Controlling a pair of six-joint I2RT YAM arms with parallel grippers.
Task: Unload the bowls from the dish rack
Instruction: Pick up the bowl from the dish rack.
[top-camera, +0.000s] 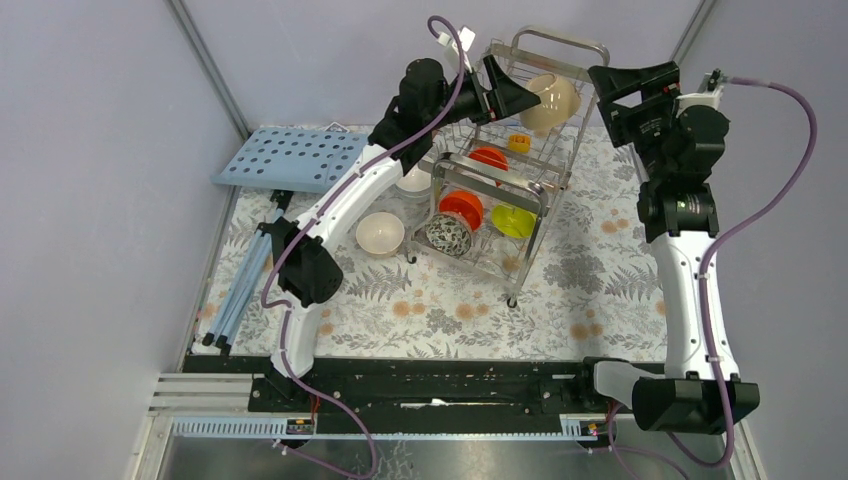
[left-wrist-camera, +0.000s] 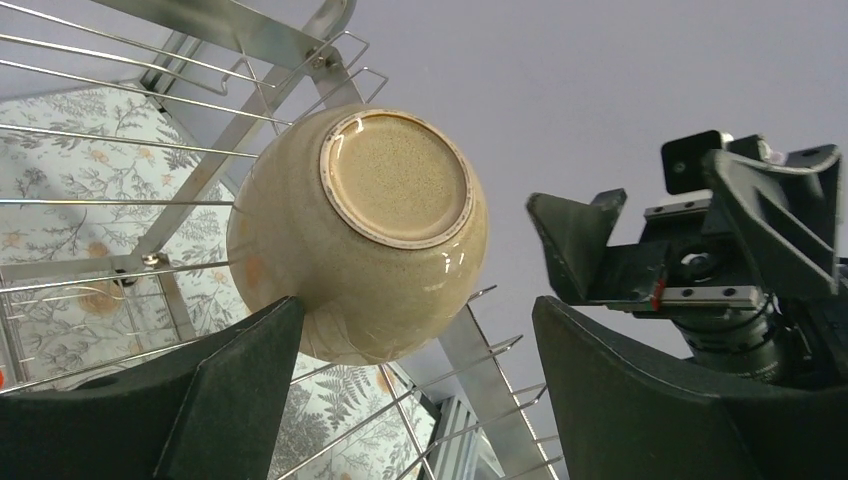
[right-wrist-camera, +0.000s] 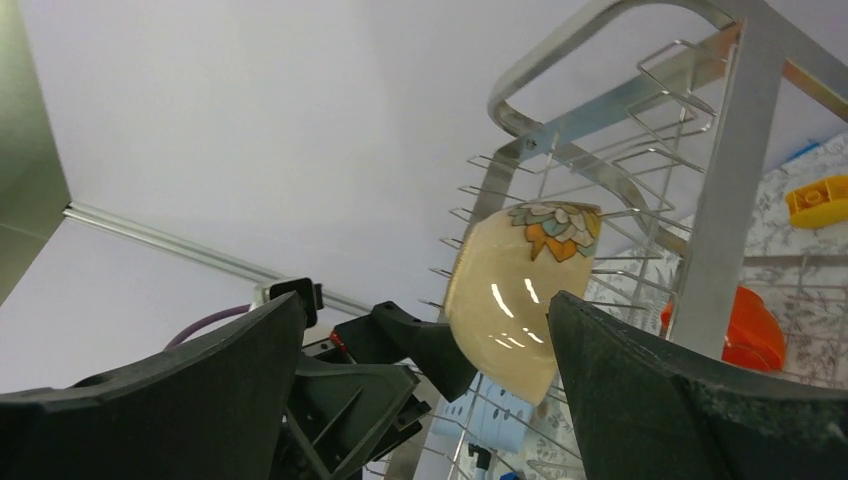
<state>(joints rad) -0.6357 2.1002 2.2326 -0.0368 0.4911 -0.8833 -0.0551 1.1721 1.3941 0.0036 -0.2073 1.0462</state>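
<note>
The dish rack (top-camera: 540, 190) of steel wire stands mid-table. On its upper tier a cream-beige bowl (top-camera: 552, 98) lies tilted, foot ring toward my left wrist camera (left-wrist-camera: 370, 230). My left gripper (top-camera: 522, 100) is open, reaching into the top tier; its left finger (left-wrist-camera: 240, 380) is right at the bowl's lower side, while the right finger stands well apart. My right gripper (top-camera: 600, 95) is open and empty beside the rack's right side, with the bowl (right-wrist-camera: 520, 290) just beyond it. Lower in the rack are orange-red bowls (top-camera: 461, 208), a lime-green bowl (top-camera: 512, 221) and a speckled bowl (top-camera: 449, 235).
A beige bowl (top-camera: 380, 234) sits on the floral cloth left of the rack, with a white bowl (top-camera: 413, 182) partly hidden under my left arm. A light-blue perforated board (top-camera: 290, 158) lies at the back left. A yellow-orange clip (top-camera: 519, 142) hangs on the rack. Folded rods (top-camera: 240, 285) lie at the left edge.
</note>
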